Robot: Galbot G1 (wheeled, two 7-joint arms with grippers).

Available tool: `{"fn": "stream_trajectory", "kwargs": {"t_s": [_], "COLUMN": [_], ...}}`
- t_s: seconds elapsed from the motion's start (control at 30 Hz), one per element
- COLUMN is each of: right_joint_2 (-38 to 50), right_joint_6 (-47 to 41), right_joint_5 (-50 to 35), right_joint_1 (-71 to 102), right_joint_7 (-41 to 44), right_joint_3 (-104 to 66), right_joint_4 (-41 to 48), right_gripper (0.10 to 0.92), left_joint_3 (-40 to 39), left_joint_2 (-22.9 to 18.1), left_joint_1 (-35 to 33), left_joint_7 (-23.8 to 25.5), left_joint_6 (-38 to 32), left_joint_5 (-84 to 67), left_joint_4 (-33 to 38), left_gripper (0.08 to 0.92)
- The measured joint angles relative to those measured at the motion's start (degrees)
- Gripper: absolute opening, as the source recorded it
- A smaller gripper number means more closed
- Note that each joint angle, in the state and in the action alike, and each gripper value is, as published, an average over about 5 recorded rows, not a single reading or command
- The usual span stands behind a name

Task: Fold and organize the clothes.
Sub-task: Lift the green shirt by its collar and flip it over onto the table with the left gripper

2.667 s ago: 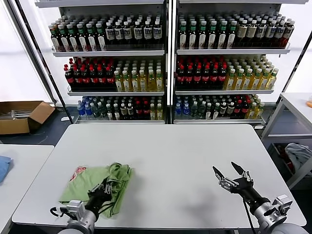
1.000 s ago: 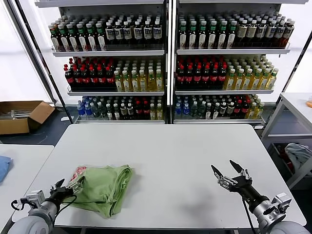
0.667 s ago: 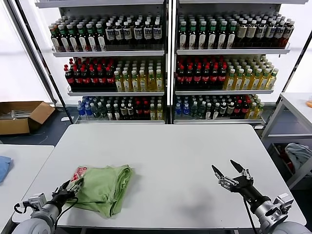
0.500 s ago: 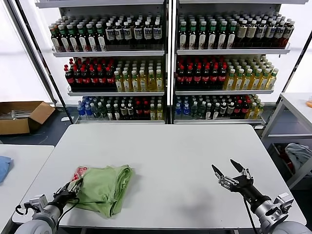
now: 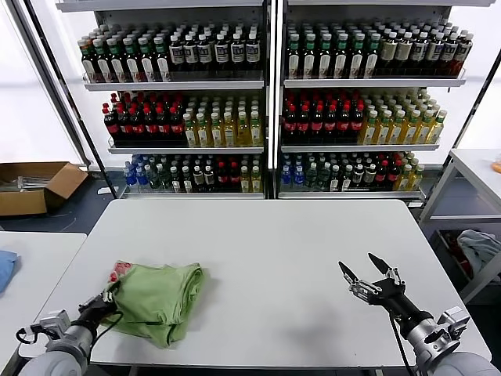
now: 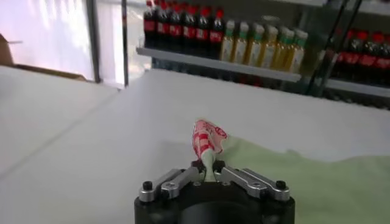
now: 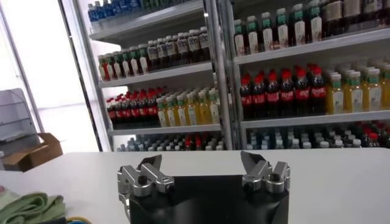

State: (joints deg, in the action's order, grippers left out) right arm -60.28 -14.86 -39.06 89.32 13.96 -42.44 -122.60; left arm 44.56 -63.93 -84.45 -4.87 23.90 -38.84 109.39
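The light green shirt [image 5: 156,300] lies bunched and partly folded at the near left of the white table [image 5: 266,251]. Its red-and-white printed patch [image 5: 119,272] sits at the shirt's left edge, lifted into a small peak. My left gripper [image 5: 104,300] is shut on that edge of the shirt; in the left wrist view the fabric with the patch [image 6: 205,138] stands up from between the closed jaws of the left gripper [image 6: 208,170]. My right gripper [image 5: 364,273] hovers open over the near right of the table, far from the shirt, with nothing between its fingers [image 7: 150,164].
Shelves of bottles [image 5: 266,102] stand behind the table. A second white table with a blue cloth [image 5: 5,269] is at the left, and a cardboard box [image 5: 35,186] lies on the floor. A grey-blue cloth heap [image 5: 479,249] lies at the right.
My left gripper has closed on the shirt's left edge by the printed patch and pulled it to the left. The right arm has barely moved.
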Motion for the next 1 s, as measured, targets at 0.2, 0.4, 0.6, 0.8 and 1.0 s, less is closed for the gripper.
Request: {"fn": "stream_trajectory", "kwargs": {"t_s": [0.2, 0.4, 0.6, 0.8, 1.0], "right_joint_2": [0.03, -0.17, -0.55, -1.47, -1.84], "right_joint_6": [0.06, 0.32, 0.73, 0.95, 0.90], "right_joint_5": [-0.30, -0.39, -0.34, 0.03, 0.18], "right_joint_1": [-0.98, -1.98, -2.01, -1.46, -1.16], "right_joint_7": [0.02, 0.15, 0.25, 0.20, -0.12], "right_joint_3": [0.63, 1.37, 1.97, 2.64, 2.45], "right_joint_4": [0.56, 1.07, 0.84, -0.21, -1.31], "right_gripper": [0.823, 0.823, 0.823, 0.823, 0.823], "left_joint_3": [7.03, 15.63, 20.16, 19.27, 11.65], "left_joint_2": [2.72, 9.00, 13.98, 13.89, 8.28], "left_joint_1": [-0.29, -1.63, -0.99, -0.19, -0.02], "left_joint_7": [-0.84, -0.10, -0.36, -1.46, -4.61], "left_joint_6": [-0.48, -0.31, 0.69, 1.90, 3.45], "left_joint_5": [-1.80, -4.63, -6.21, -5.67, -4.61], "left_joint_4": [0.43, -1.71, -1.87, 1.15, 6.39], "left_gripper": [0.120, 0.120, 0.120, 0.120, 0.120]}}
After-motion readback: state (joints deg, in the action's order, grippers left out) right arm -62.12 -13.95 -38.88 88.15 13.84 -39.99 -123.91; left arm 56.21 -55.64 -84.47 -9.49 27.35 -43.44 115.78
